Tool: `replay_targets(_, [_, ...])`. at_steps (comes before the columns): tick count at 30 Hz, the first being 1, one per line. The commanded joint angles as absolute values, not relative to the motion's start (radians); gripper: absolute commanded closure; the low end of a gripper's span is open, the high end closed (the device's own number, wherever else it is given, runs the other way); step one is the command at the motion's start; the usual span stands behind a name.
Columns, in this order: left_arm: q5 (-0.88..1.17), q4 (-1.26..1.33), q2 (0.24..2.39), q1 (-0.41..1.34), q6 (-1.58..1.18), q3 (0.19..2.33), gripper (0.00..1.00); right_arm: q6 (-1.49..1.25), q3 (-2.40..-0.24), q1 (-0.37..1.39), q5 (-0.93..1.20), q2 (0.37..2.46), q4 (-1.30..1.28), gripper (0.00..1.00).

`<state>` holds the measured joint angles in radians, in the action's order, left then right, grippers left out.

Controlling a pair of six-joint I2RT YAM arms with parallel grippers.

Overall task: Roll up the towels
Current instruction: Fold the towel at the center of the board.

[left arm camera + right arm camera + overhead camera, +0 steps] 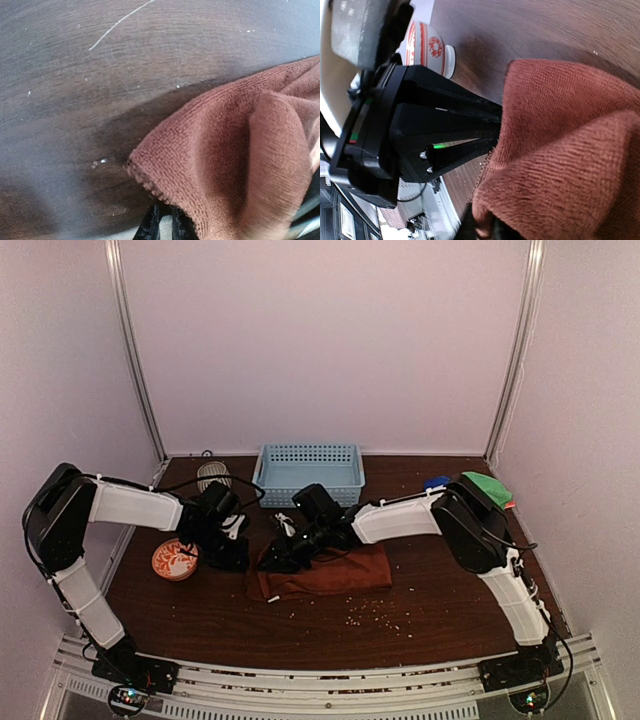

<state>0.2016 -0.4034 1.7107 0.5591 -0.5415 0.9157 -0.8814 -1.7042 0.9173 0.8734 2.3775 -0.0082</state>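
A rust-red towel [330, 570] lies crumpled on the dark table in front of the arms, its left part lifted into folds. My left gripper [238, 552] is at its left edge; in the left wrist view the jaws [166, 209] are slightly apart at a corner of the towel [225, 150]. My right gripper [285, 552] is shut on a raised fold of the same towel [570, 150], which bulges between its fingers [487, 227]. The left gripper [495, 132] reaches the cloth's edge in the right wrist view. A green towel [487, 488] and a blue towel [436, 481] lie at the far right.
A light blue lattice basket [308, 472] stands at the back centre. An orange-and-white bowl [176, 560] sits just left of the left gripper, and shows too in the right wrist view [427, 47]. Small crumbs dot the table [370, 615] near the front.
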Motion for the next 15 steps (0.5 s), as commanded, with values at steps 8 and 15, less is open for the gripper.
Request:
replay_targets(8, [0.073,-0.561,1.616,0.567,-0.601,0.906,0.9,-0.772,-1.741,0.916,0.927,2.347,-0.016,0.64])
replay_targets(15, [-0.002,-0.604,1.519,0.576,-0.611,1.008,0.89,-0.661,-1.653,0.871,0.944,2.224,-0.063,0.62])
